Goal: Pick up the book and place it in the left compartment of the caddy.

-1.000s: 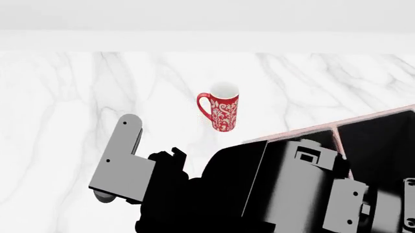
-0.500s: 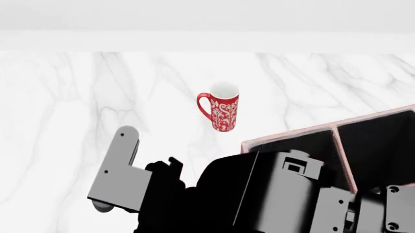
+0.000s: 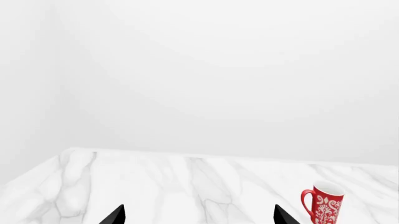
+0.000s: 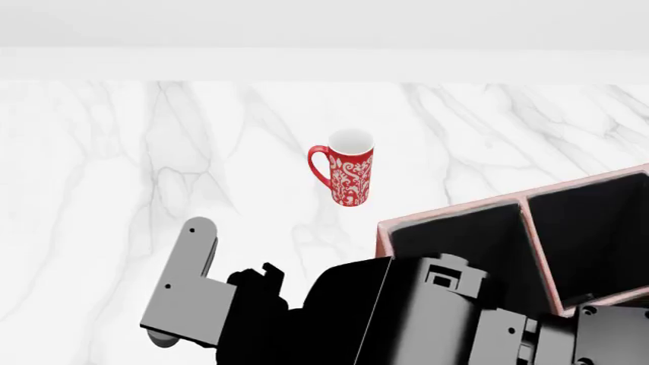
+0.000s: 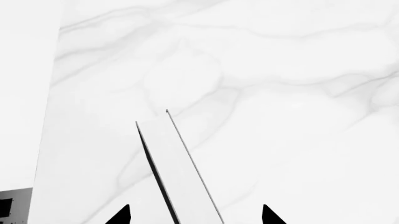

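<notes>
The book (image 5: pixel 177 172) shows only in the right wrist view. It is a long slab with a white page edge and a thin black cover line, seen above the marble top. It runs out between the fingertips of my right gripper (image 5: pixel 194 215). The jaws stand apart, with bare marble showing on both sides of the book. The caddy (image 4: pixel 457 211), reddish-brown with a black inside, sits at the right of the head view. Its left compartment (image 4: pixel 457 239) is partly covered by my right arm (image 4: pixel 457 285). My left gripper (image 3: pixel 198 215) is open over bare marble.
A red-and-white patterned mug (image 4: pixel 347 173) stands upright on the marble table (image 4: pixel 121 152), left of and beyond the caddy. It also appears in the left wrist view, mug (image 3: pixel 324 205). My right arm's grey link (image 4: pixel 188 289) lies at the lower left. A white wall backs the table.
My right arm's dark and grey parts have slid down toward the near edge of the head view, uncovering more of the caddy's left compartment. The mug has stayed put.
</notes>
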